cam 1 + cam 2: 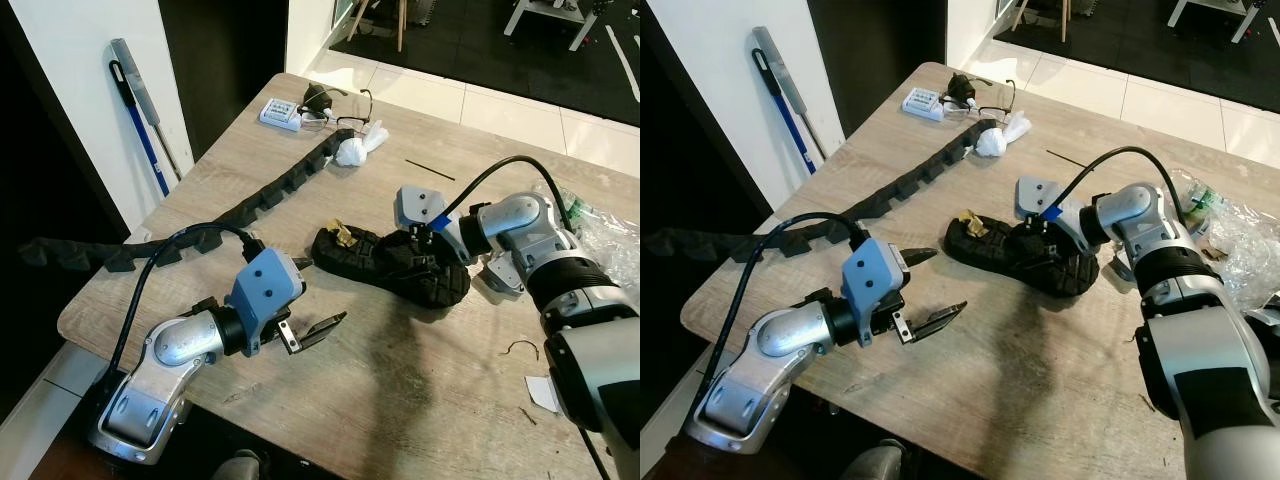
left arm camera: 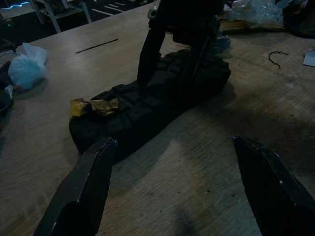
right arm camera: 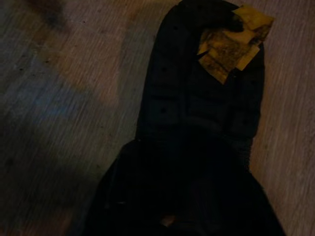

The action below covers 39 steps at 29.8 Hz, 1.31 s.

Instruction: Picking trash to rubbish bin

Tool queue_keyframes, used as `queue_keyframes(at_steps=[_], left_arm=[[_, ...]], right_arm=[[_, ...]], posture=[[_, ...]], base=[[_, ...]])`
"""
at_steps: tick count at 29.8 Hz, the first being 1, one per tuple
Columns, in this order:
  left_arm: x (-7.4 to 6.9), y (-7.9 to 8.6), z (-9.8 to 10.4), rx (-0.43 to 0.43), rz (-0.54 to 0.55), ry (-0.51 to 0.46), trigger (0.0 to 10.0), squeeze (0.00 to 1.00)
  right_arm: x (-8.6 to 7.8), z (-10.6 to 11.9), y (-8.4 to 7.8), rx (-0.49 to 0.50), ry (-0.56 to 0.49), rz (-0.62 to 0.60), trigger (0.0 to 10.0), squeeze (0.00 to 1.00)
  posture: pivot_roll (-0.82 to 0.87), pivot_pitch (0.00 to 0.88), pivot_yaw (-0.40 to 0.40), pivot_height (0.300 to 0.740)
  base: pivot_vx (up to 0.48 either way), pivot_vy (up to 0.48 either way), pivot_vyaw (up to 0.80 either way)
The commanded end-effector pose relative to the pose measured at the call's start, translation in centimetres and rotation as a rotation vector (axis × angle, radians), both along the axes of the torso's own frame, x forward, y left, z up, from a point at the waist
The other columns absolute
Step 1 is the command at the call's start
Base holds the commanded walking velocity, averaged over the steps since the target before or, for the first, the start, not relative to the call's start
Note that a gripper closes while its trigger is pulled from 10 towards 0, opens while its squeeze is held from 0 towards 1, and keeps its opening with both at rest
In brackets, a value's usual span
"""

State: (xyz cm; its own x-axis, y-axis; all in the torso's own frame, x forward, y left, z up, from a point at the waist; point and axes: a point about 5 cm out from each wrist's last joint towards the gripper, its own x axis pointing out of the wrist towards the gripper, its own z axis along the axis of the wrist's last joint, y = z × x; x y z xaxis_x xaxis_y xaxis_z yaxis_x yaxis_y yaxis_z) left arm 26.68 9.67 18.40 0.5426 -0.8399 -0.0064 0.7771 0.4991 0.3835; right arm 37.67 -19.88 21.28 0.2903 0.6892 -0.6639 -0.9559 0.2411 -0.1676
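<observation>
Left gripper: the left gripper hovers low over the near part of the wooden table, fingers spread apart and holding nothing, aimed at the trash.
Trash: a long black ribbed foam piece, with a crumpled yellow-brown paper scrap on one end, lies flat mid-table.
Long axis: it runs from the scrap end, nearer the left arm, away toward the robot's right.
Right gripper: the right gripper is down on the middle of the piece; its fingers straddle the foam, though whether they pinch it I cannot tell.
Nearer arm: right, already touching; the left stands apart.
Beyond: a black segmented strip and a knotted white bag.
</observation>
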Motion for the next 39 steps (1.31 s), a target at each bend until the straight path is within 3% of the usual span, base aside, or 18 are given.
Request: queue_keyframes(at_steps=[1, 3, 8, 10, 12, 17, 22, 25, 26, 27, 28, 29, 33, 34, 38, 39], left_arm=[[-0.3, -0.1, -0.5, 0.035, -0.016, 0.013, 10.0, 0.0], [-0.3, -0.1, -0.5, 0.035, -0.016, 0.013, 10.0, 0.0], [-0.2, -0.1, -0.4, 0.034, -0.015, 0.012, 10.0, 0.0], [-0.2, -0.1, -0.4, 0.034, -0.015, 0.012, 10.0, 0.0], [-0.2, -0.1, -0.4, 0.034, -0.015, 0.012, 10.0, 0.0], [-0.2, -0.1, -0.4, 0.032, -0.017, 0.012, 10.0, 0.0], [-0.2, -0.1, -0.4, 0.031, -0.016, 0.012, 10.0, 0.0], [-0.2, -0.1, -0.4, 0.031, -0.014, 0.011, 10.0, 0.0], [-0.2, -0.1, -0.4, 0.03, -0.013, 0.01, 10.0, 0.0], [-0.2, -0.1, -0.5, 0.029, -0.012, 0.01, 10.0, 0.0], [-0.2, -0.1, -0.5, 0.029, -0.011, 0.01, 10.0, 0.0], [-0.2, -0.2, -0.5, 0.028, -0.011, 0.01, 10.0, 0.0], [-0.2, -0.2, -0.5, 0.026, -0.011, 0.011, 10.0, 0.0], [-0.2, -0.2, -0.5, 0.026, -0.012, 0.012, 10.0, 0.0], [-0.2, -0.3, -0.6, 0.028, -0.013, 0.013, 10.0, 0.0], [-0.2, -0.3, -0.7, 0.028, -0.013, 0.014, 10.0, 0.0]], right_arm=[[-0.9, -2.7, -0.6, -0.022, 0.129, -0.02, 0.0, 0.0], [-0.9, -2.7, -0.6, -0.007, 0.129, -0.02, 0.0, 0.0], [-0.5, -0.5, 0.1, 0.195, 0.126, -0.01, 0.0, 0.0], [-0.5, -0.5, 0.1, 0.195, 0.126, -0.01, 0.0, 0.0], [-0.3, 1.1, 0.4, 0.303, 0.116, 0.014, 0.0, 0.0], [-0.2, 2.9, 0.7, 0.421, 0.098, 0.05, 0.0, 0.0], [-0.1, 3.3, 0.6, 0.421, 0.068, 0.046, 0.0, 0.0], [0.3, 3.3, 0.3, 0.353, -0.039, -0.019, 0.0, 0.0], [0.5, 3.1, 0.1, 0.329, -0.085, -0.052, 2.1, 0.0], [0.6, 2.8, -0.1, 0.322, -0.125, -0.084, 10.0, 0.47], [0.7, 2.7, -0.2, 0.323, -0.144, -0.102, 10.0, 0.47], [0.8, 2.6, -0.3, 0.335, -0.161, -0.126, 10.0, 1.0], [1.0, 2.8, -0.4, 0.374, -0.207, -0.167, 10.0, 1.0], [1.3, 3.1, -0.8, 0.398, -0.276, -0.234, 10.0, 1.0], [1.4, 2.9, -1.2, 0.365, -0.307, -0.278, 10.0, 1.0], [1.3, 2.4, -1.5, 0.324, -0.301, -0.284, 10.0, 0.59]], posture=[[0.09, 0.223, -0.008, 0.74], [0.09, 0.223, -0.008, 0.74], [0.09, 0.227, -0.007, 0.74], [0.09, 0.227, -0.007, 0.74], [0.09, 0.229, -0.008, 0.74], [0.09, 0.23, -0.007, 0.74], [0.09, 0.23, -0.007, 0.74], [0.09, 0.23, -0.007, 0.74], [0.08, 0.232, -0.008, 0.74], [0.08, 0.232, -0.008, 0.74], [0.08, 0.232, -0.008, 0.74], [0.08, 0.232, -0.008, 0.74], [0.08, 0.232, -0.008, 0.74], [0.08, 0.232, -0.008, 0.74], [0.07, 0.233, -0.011, 0.74], [0.07, 0.233, -0.011, 0.74]], base=[[0.0, 0.0, 0.0], [0.0, 0.0, 0.0], [0.0, 0.0, 0.0], [0.0, 0.0, 0.0], [0.0, 0.0, 0.0], [0.0, 0.0, 0.0], [0.0, 0.0, 0.0], [0.0, 0.0, 0.0], [0.0, 0.0, 0.0], [0.0, 0.0, 0.0], [0.0, 0.0, 0.0], [0.0, 0.0, 0.0], [0.0, 0.0, 0.0], [0.0, 0.0, 0.0], [0.0, 0.0, 0.0], [0.0, 0.0, 0.0]])
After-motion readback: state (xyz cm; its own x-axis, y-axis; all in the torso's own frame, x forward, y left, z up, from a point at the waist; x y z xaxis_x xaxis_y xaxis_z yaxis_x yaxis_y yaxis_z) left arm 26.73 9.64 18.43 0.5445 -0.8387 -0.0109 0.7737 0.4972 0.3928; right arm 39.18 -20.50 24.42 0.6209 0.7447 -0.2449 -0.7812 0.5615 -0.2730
